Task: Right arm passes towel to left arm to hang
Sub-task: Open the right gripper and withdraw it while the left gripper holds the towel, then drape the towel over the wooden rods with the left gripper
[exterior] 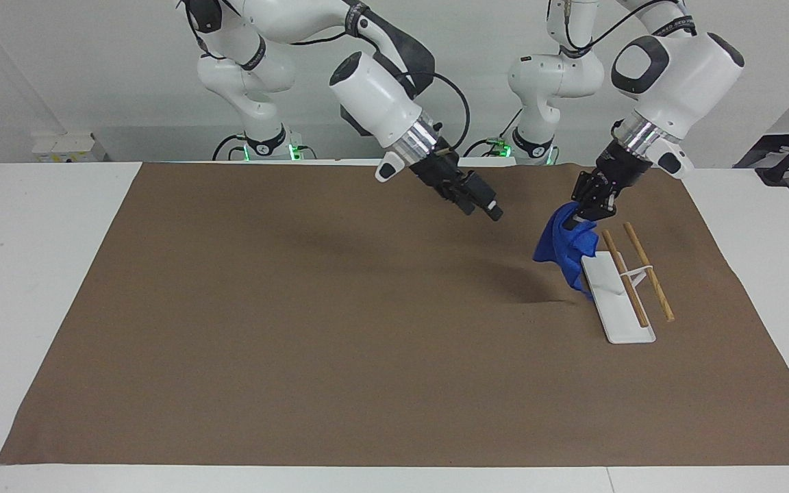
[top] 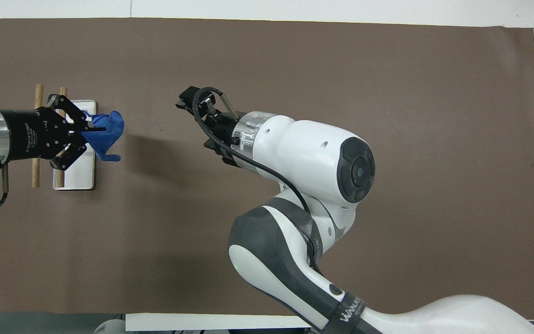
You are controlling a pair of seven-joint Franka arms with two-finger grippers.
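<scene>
Where it hangs, towel (exterior: 564, 248) dangles from left gripper (exterior: 581, 213).

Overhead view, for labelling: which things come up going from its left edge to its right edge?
Left end effector → blue towel hanging from it over the white rack → right end effector, open over the brown mat.

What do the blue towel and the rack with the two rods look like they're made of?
Towel: soft cloth, probably microfibre; it hangs in limp folds, matte. Rack: base looks like smooth white plastic, flat with a slight sheen; the two rods look like light wood or bamboo, tan and matte.
</scene>
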